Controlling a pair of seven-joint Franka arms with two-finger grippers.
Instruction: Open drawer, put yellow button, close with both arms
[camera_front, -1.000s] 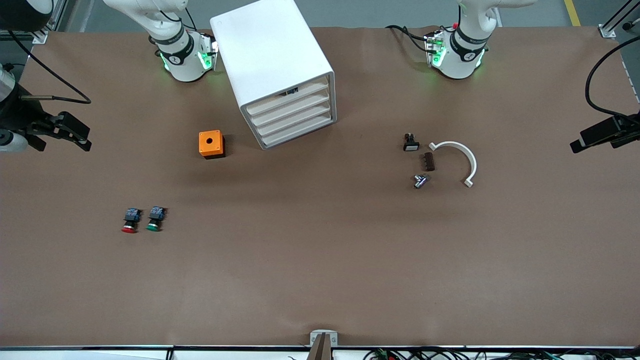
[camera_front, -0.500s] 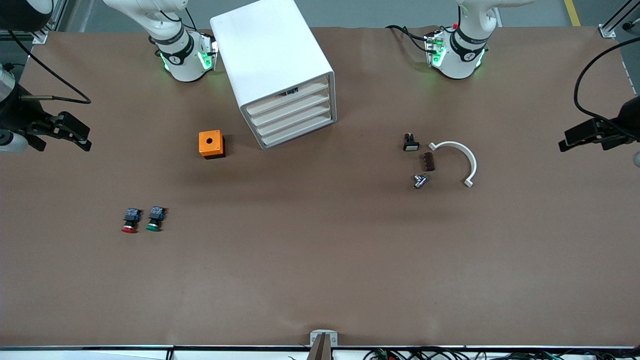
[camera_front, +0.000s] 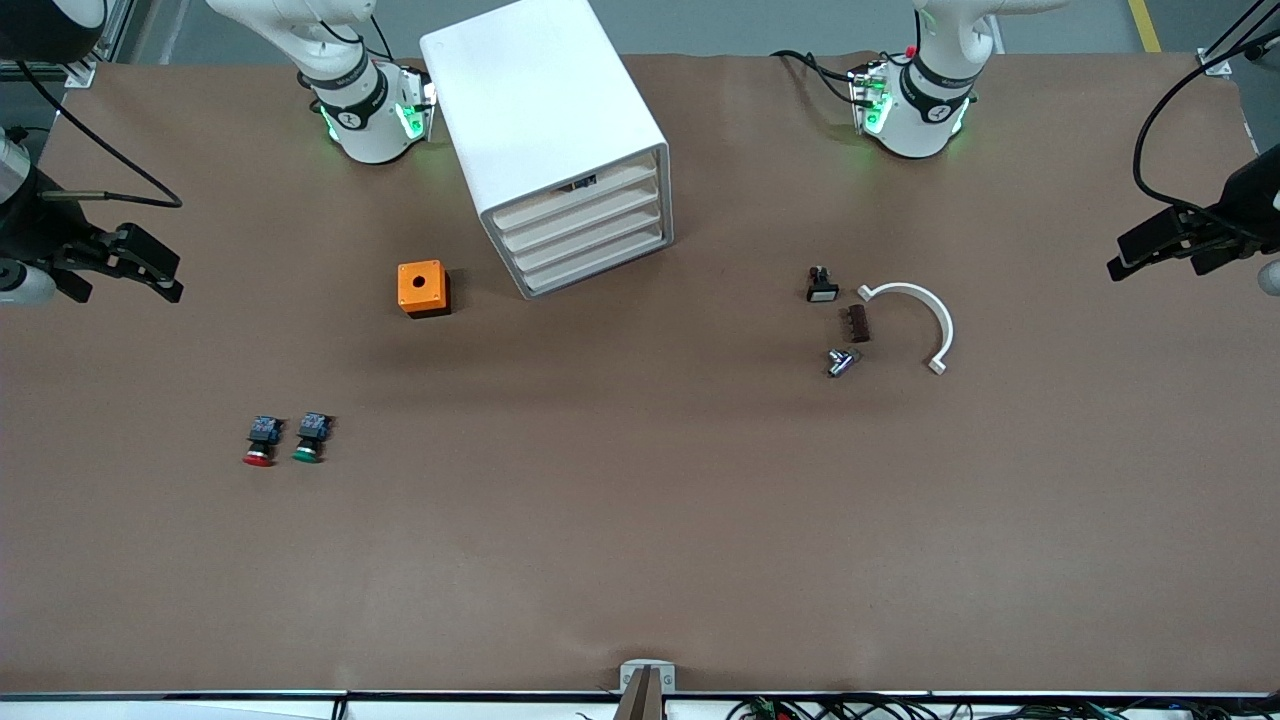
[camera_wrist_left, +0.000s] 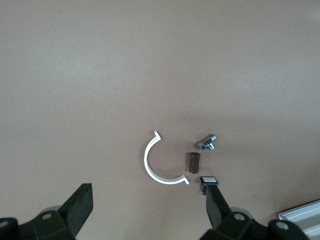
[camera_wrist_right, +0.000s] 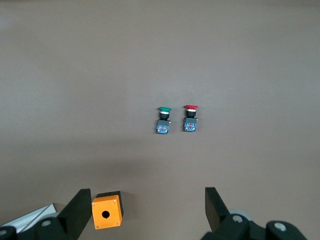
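Observation:
The white cabinet (camera_front: 540, 95) stands between the arm bases, its fronts turned toward the front camera. Its top drawer (camera_front: 560, 204) sits level with the three below; a small dark thing shows just over its upper edge. No yellow-capped button shows in any view. My left gripper (camera_front: 1125, 255) hangs open and empty over the left arm's end of the table; its wrist view (camera_wrist_left: 148, 196) looks down on small parts. My right gripper (camera_front: 176, 279) hangs open and empty over the right arm's end of the table; its wrist view (camera_wrist_right: 147, 197) looks down on the red-capped and green-capped buttons and the orange box.
An orange box with a round hole (camera_front: 422, 288) sits beside the cabinet. A red-capped button (camera_front: 260, 441) and a green-capped button (camera_front: 311, 438) lie nearer the camera. A white half-ring clamp (camera_front: 925, 315), a brown block (camera_front: 857, 323), a metal bolt (camera_front: 839, 362) and a small black switch (camera_front: 821, 287) lie together.
My left gripper has moved in from the table's end, toward the small parts and toward the arm bases. The right arm and everything on the table have stayed put.

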